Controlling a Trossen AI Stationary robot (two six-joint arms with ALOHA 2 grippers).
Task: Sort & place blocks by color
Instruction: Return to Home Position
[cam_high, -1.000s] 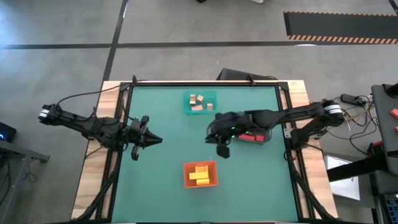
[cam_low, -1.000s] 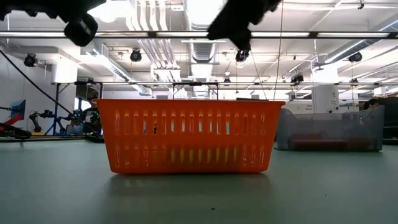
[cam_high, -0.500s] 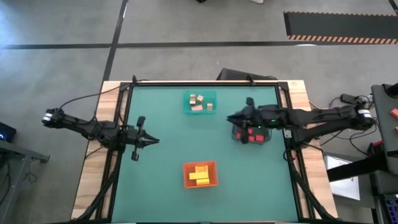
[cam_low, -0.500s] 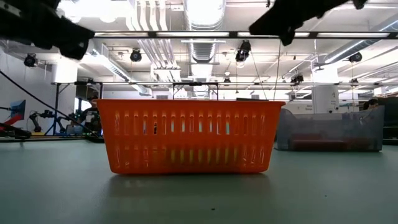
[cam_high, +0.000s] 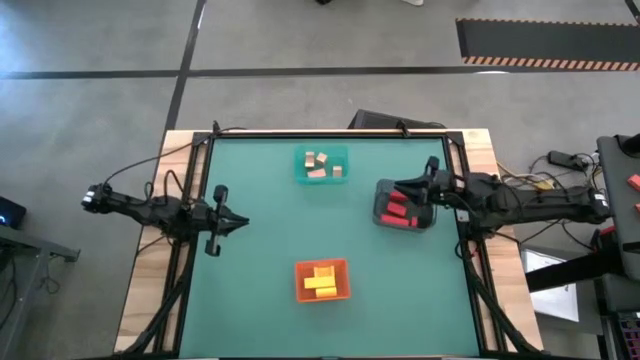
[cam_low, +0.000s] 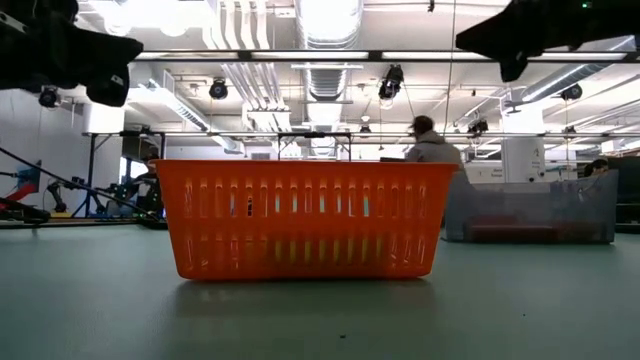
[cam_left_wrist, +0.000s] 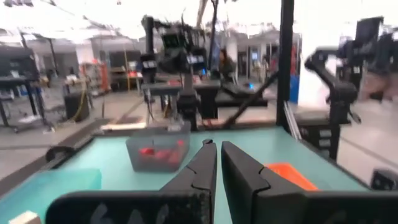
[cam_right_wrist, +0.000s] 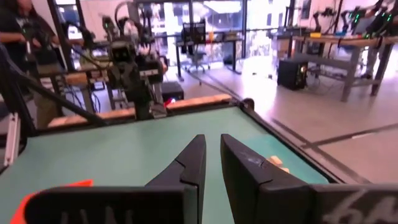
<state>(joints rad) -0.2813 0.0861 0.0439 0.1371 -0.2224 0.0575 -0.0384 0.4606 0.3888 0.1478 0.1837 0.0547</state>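
Observation:
Red blocks (cam_high: 397, 212) lie in the grey tray (cam_high: 380, 212) at the table's right. Tan blocks (cam_high: 318, 164) lie in the teal tray (cam_high: 342, 154) at the far middle. Yellow blocks (cam_high: 321, 282) lie in the orange tray (cam_high: 300, 280) near the front. My right gripper (cam_high: 390, 188) hangs level above the grey tray's far side, shut (cam_right_wrist: 213, 142), with nothing in it. My left gripper (cam_high: 243, 222) points level toward the table's middle from the left edge, shut (cam_left_wrist: 217, 149) and holding nothing.
The green table top (cam_high: 270, 230) lies bare between the three trays. A wooden frame (cam_high: 155, 270) and cables run along both side edges. In the low view the orange tray (cam_low: 305, 220) stands in front and a person (cam_low: 430, 145) shows in the room behind.
My right gripper has swung from the table's middle toward the right edge, tipping from pointing down to level, and now hangs over the grey tray, whose red blocks show again. My left gripper has drawn back a little toward the left edge and sunk.

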